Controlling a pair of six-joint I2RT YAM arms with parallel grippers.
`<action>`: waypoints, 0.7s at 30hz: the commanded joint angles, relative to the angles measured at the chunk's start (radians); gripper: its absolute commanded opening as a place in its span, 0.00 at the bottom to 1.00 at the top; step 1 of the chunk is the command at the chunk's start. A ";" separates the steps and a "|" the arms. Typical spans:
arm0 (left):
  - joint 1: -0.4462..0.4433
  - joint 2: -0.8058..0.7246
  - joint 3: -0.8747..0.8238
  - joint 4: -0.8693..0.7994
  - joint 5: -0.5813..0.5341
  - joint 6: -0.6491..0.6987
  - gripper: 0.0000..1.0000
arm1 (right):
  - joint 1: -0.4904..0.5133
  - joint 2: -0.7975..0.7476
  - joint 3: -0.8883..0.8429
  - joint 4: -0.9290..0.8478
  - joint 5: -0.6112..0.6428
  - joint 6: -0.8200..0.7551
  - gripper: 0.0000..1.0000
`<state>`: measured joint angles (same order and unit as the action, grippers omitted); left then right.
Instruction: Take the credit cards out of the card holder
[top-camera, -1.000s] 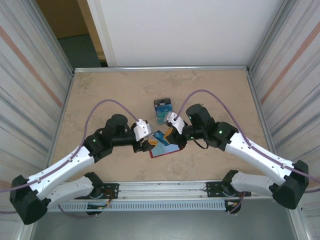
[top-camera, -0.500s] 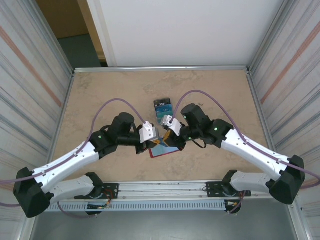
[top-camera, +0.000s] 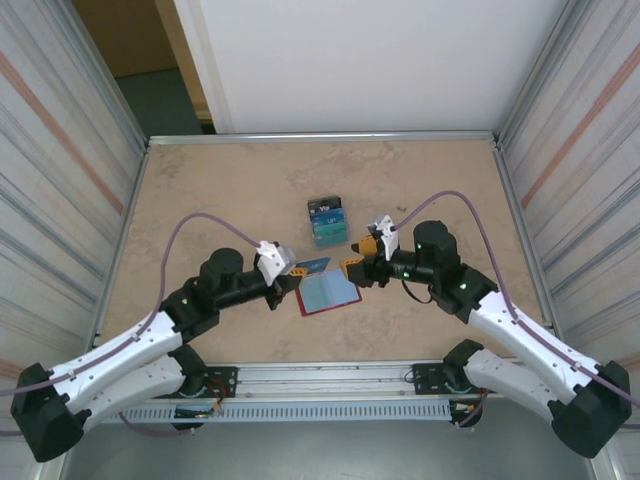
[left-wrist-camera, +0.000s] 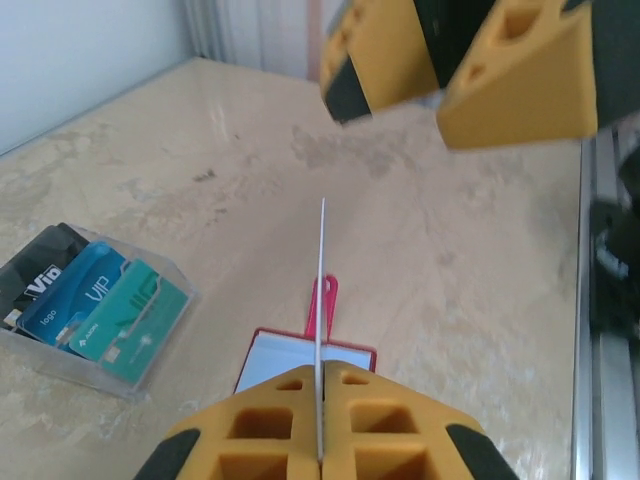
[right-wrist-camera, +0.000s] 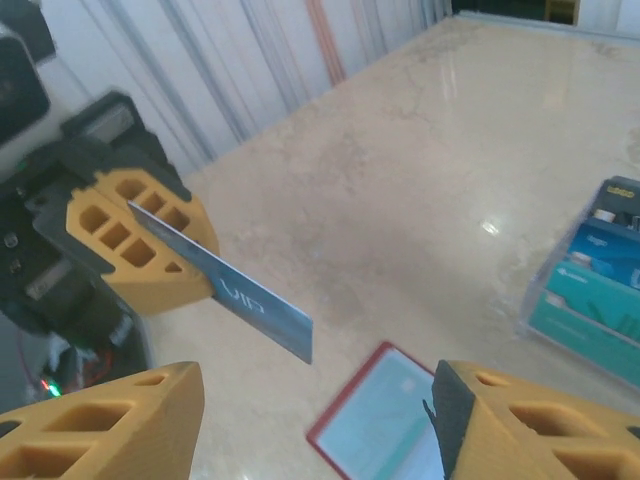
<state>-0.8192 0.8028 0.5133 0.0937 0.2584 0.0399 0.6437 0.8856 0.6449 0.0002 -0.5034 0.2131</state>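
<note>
Blue plastic with pale lettering on its face, one credit card (right-wrist-camera: 240, 300) is clamped between the closed fingers of the left gripper (left-wrist-camera: 320, 385). It juts straight out past that gripper's tips, and in the left wrist view it stands edge-on as a thin pale line rising from the seam between the two orange pads. The right gripper (top-camera: 358, 262) faces the left one tip to tip, with its fingers spread apart and nothing between them. The card's free end reaches toward those spread fingers but stays clear of both. Below the held card, under the space between the two grippers, the card holder (top-camera: 328, 294) lies unfolded and flat on the beige marbled table (top-camera: 200, 190). Its red border frames a pale bluish sleeve that faces up, and its little snap tab points away from the left gripper's tips. No finger of either gripper touches it. Farther out, beyond both sets of fingertips, a clear tray (left-wrist-camera: 150, 370) rests on the table, to the left of the left gripper's fingers in that gripper's own camera and to the right of the right gripper's in its camera. Inside it sits a stack of cards (left-wrist-camera: 90, 305), one dark, one blue and one teal, overlapping side by side, well apart from the card holder and from both grippers
</note>
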 joint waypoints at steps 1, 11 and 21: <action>0.001 -0.038 -0.062 0.227 -0.050 -0.234 0.00 | -0.012 0.030 -0.044 0.274 -0.129 0.200 0.63; 0.001 -0.027 -0.120 0.430 0.036 -0.411 0.00 | -0.009 0.180 -0.053 0.526 -0.256 0.296 0.63; 0.002 0.031 -0.120 0.497 0.088 -0.431 0.00 | 0.001 0.216 -0.029 0.584 -0.341 0.306 0.22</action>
<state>-0.8196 0.8280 0.3969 0.5301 0.3183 -0.3721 0.6373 1.1034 0.5797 0.5346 -0.7952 0.5125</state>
